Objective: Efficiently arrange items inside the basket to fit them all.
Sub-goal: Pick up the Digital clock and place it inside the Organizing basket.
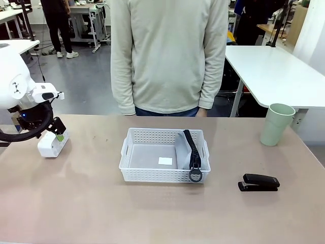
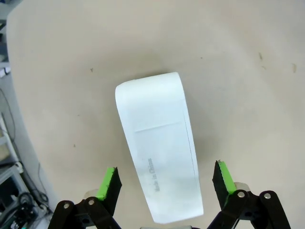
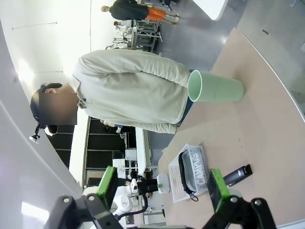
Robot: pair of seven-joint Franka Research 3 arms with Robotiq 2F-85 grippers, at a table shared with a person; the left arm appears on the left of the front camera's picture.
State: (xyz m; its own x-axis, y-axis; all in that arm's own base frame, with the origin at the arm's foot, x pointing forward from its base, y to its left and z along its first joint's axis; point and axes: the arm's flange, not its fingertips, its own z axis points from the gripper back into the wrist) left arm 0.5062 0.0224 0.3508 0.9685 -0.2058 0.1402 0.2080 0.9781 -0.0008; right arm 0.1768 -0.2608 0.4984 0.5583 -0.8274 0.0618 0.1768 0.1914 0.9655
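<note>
The basket [image 1: 152, 175] sat at mid-table. The grey pouch [image 1: 181, 152] stood on edge inside its right end, zipper up, with the ring pull hanging over the front rim. The stapler [image 1: 259, 182] lay to the right of the basket, and the green cup [image 1: 277, 124] stood upright farther right and farther back. Well left of the basket lay the white block [image 1: 52, 144]. The left gripper [image 2: 166, 171] pointed down over the block, jaws wide, one pad on each side and neither touching. The right gripper [image 3: 161, 175], rolled sideways, faced the basket, jaws wide and empty.
</note>
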